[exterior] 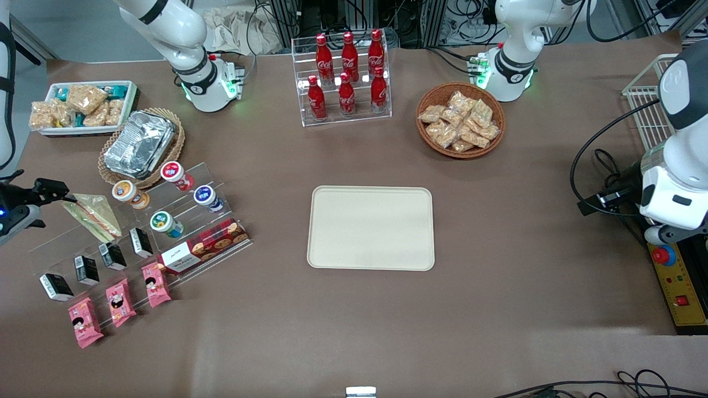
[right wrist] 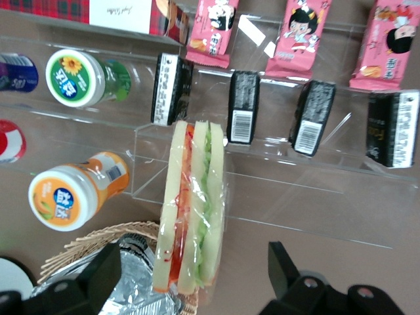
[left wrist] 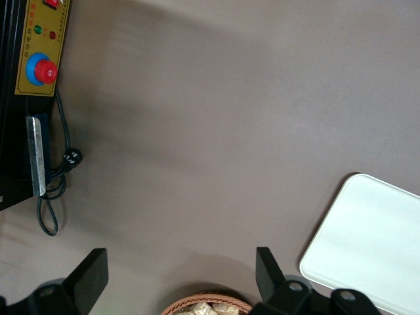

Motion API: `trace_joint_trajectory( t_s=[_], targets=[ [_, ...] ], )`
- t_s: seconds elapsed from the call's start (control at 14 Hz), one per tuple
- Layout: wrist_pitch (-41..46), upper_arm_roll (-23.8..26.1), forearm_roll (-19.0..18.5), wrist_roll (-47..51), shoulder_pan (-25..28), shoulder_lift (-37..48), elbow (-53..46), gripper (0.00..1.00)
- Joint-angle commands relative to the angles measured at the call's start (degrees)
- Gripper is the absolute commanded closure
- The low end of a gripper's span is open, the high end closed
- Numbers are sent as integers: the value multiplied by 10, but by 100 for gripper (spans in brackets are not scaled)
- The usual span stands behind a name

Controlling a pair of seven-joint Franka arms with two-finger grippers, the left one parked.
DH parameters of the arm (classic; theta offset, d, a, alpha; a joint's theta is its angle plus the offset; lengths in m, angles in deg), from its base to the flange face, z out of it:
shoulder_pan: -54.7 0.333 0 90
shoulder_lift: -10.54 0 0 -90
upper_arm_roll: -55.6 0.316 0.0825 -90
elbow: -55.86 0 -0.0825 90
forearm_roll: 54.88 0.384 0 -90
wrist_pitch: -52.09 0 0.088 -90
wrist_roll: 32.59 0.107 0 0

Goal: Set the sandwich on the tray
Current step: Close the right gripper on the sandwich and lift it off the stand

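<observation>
The sandwich (exterior: 93,213) lies on the upper step of a clear acrylic rack (exterior: 138,232) near the table (exterior: 354,331) edge at the working arm's end, filling edge up, so it is easy to take from above. The gripper (right wrist: 190,279) hovers over it with fingers apart and empty, one on each bread face. The tray (exterior: 371,228) waits bare at the table's middle.

Glossy plastic-wrapped sandwich (right wrist: 191,209), matt tray (exterior: 371,228)
</observation>
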Motion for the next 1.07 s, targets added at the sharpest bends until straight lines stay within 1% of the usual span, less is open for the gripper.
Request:
trace_joint_trajectory(
  t_s=[0.0, 0.21, 0.43, 0.57, 0.64, 0.71, 0.86, 0.93, 1.0],
  targets=[
    [-30, 4, -5, -18, -7, 23, 46, 1],
    [-71, 4, -5, -34, -9, 23, 77, 1],
    [-118, 4, -5, -47, -29, 30, 129, 1],
    [-119, 4, 2, -44, -34, 32, 137, 1],
    [-117, 4, 3, -39, -33, 31, 137, 2],
    [-115, 4, 3, -37, -33, 31, 136, 10],
    [-108, 5, 3, -36, -30, 31, 133, 36],
    [-103, 5, 3, -36, -28, 31, 129, 45],
    [-99, 5, 4, -35, -28, 30, 128, 52]
  ],
)
